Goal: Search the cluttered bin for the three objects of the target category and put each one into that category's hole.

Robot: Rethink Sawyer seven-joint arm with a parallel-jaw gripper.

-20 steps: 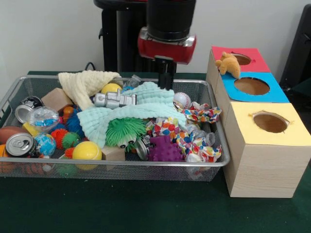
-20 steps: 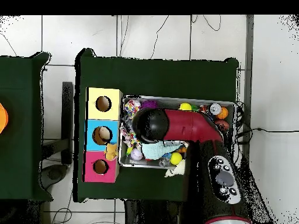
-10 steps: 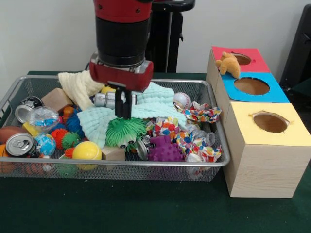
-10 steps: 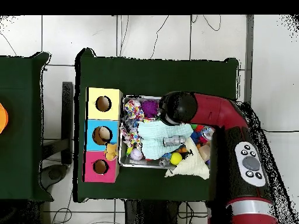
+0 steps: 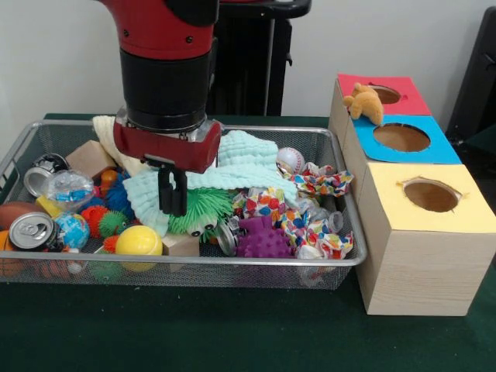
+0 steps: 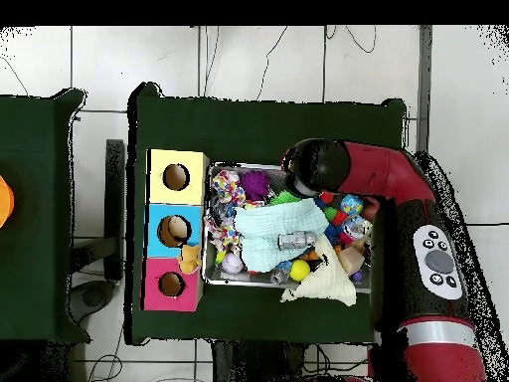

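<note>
Hanging low in the wire bin (image 5: 31, 136), gripper (image 5: 172, 194) with fingers nearly together on nothing, just above the mint cloth (image 5: 232, 167) and green spiky toy (image 5: 201, 209). From overhead, just arm (image 6: 348, 174) covering the bin's (image 6: 288, 284) far corner, so can't tell the fingers there; plush toy (image 6: 189, 261) sitting on the box between the red hole (image 6: 171, 285) and blue hole (image 6: 175, 231).

The arm (image 6: 343, 171) hides the bin's (image 5: 232, 265) far corner overhead.

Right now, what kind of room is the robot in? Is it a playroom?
Probably a robot lab or test room, not a playroom. A big red arm works over a wire bin of toys, three wooden boxes with coloured tops and holes stand beside it, and cables trail over the tiled floor.
</note>
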